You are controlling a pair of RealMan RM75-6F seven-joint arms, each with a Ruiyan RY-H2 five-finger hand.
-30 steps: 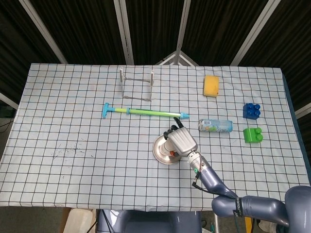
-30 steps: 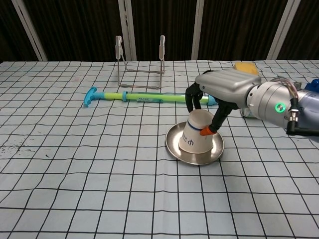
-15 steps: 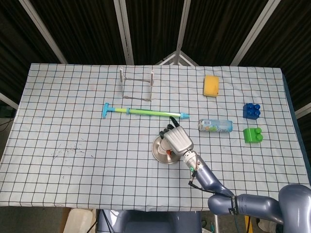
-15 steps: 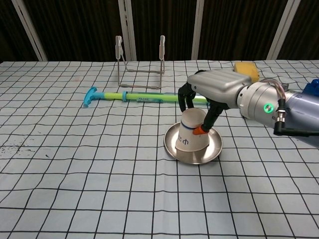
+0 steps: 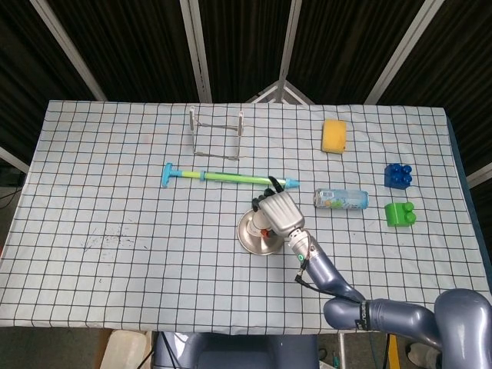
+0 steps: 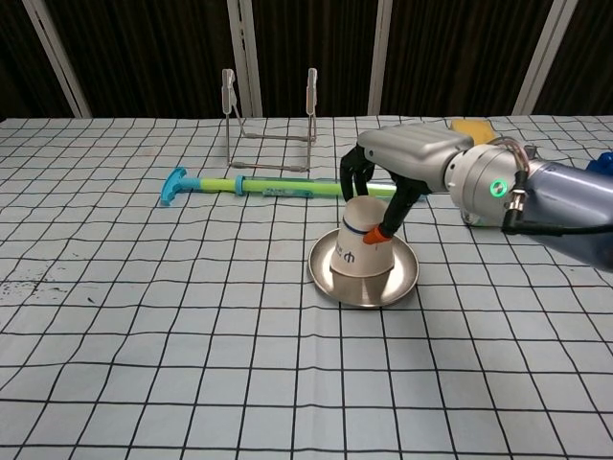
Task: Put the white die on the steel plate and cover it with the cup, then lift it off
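While right hand (image 6: 407, 158) grips inverted cup (image 6: 361, 253), tilted on steel plate (image 6: 407, 281), open cloth in front.

Shiny steel plate (image 6: 362, 284), matt white paper-looking cup (image 6: 360, 251), smooth silver-grey casing on right hand (image 6: 402, 163), matt checked cloth over table (image 6: 144, 316), glossy plastic stick (image 6: 278, 187).

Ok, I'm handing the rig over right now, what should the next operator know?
Right hand: grips the upturned cup from above, fingers around its upper part.
Left hand: not in view.
Cup: mouth down on the steel plate, leaning a little, near the middle of the table.
White die: not visible; probably under the cup, though that cannot be confirmed.
Done: cup placed over the plate.
Left: lift the cup straight off, then check the die sits on the plate.
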